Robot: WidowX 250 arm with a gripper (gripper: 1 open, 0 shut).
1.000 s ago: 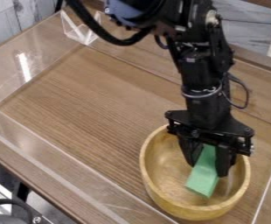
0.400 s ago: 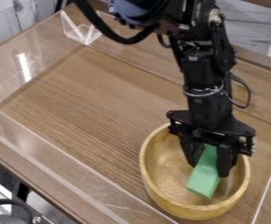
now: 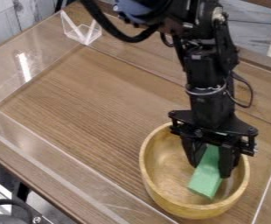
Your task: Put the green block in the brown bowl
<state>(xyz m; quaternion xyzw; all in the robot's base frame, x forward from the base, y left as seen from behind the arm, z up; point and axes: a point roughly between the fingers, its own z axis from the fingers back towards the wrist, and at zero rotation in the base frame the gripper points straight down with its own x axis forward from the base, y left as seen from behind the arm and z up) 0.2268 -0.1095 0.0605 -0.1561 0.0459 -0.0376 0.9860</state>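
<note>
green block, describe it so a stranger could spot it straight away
On the wooden table, find the brown bowl near the front right corner. Inside it, the green block stands tilted, its top in the shut black gripper. It is the only bright green thing there.

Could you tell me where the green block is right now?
The green block sits low right in the camera view, inside the brown bowl, its upper end pinched in the shut claw.

The bowl [image 3: 162, 175] sits on the table [image 3: 91, 96] at about four o'clock from the table's middle, near the front right edge. The block [image 3: 207, 178] is inside it — leaning in the bowl's three-o'clock half, its lower end down in the hollow. The gripper [image 3: 215, 160] reaches into the bowl from twelve o'clock — the arm [image 3: 202, 61] rises behind it.
</note>
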